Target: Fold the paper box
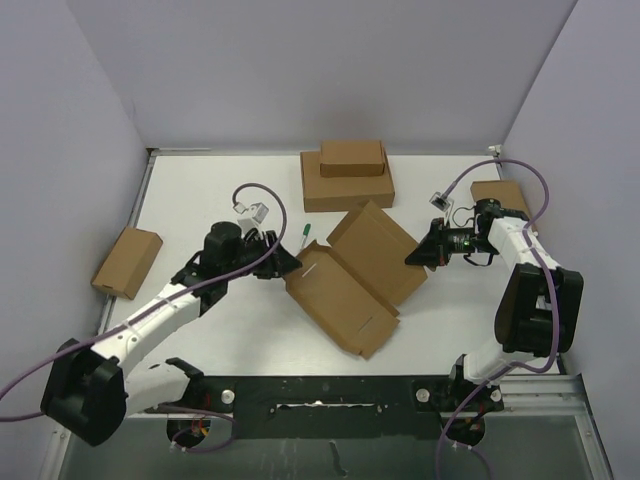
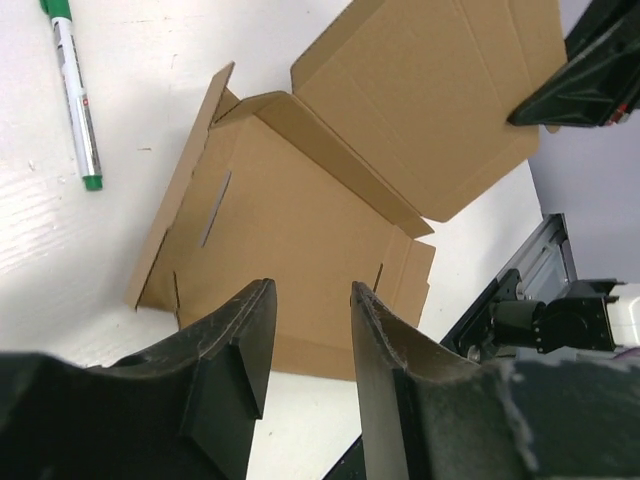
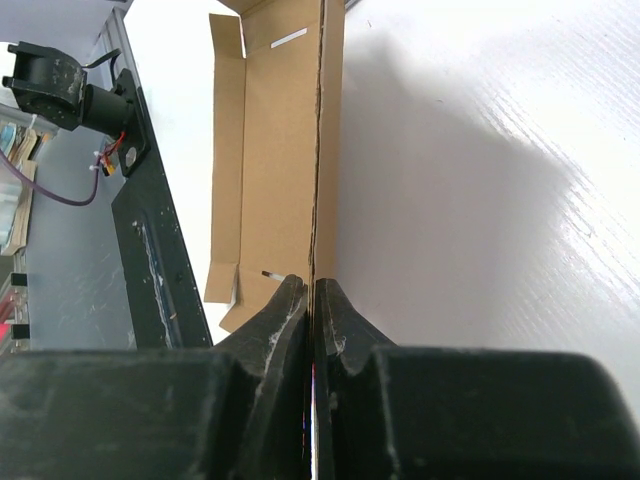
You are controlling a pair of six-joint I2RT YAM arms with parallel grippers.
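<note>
White table (image 1: 200, 200), matte, faint ribbed texture up close. Boxed in on three sides by plain lavender-grey panels: back wall (image 1: 320, 70), left wall (image 1: 50, 150), right wall (image 1: 600, 110). Black mounting rail (image 1: 330, 392) across the near edge, with a glossy grey surface (image 1: 330, 455) below it. Even overhead light, soft diffuse shadows only.

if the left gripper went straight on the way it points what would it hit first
The paper box, most likely: the left gripper points at its base's near edge with nothing in between. Depth is hard to judge.
</note>
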